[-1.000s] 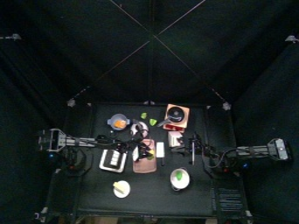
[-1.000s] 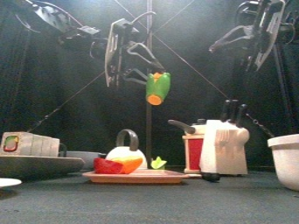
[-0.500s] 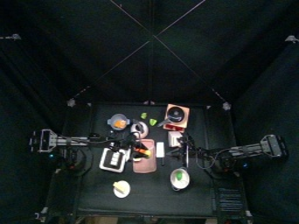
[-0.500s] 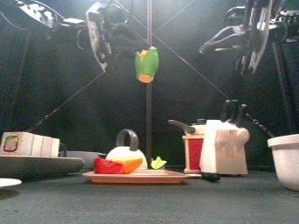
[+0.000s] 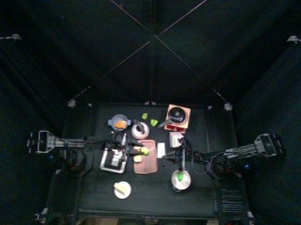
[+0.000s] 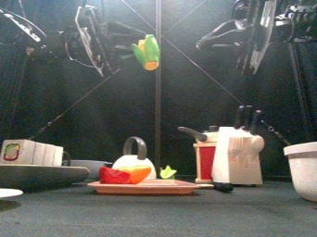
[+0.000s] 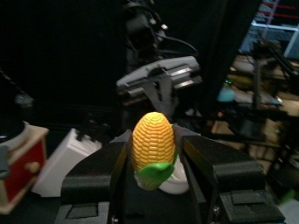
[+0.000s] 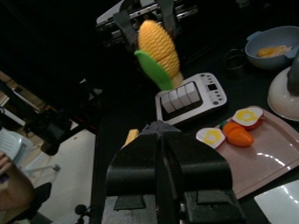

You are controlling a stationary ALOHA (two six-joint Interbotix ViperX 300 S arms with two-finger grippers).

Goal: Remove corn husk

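Yellow corn, a green husk at its base, is clamped in the left gripper, high above the table. The right gripper, closed and empty, hangs near. Step: presenting the cob. Next, the right gripper must open and pinch the husk.

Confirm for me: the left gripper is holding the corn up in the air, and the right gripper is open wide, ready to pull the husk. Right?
Not quite. The left gripper does hold the corn up in the air, but the right gripper is shut, not open wide. The right wrist view shows its jaws closed together, apart from the corn.
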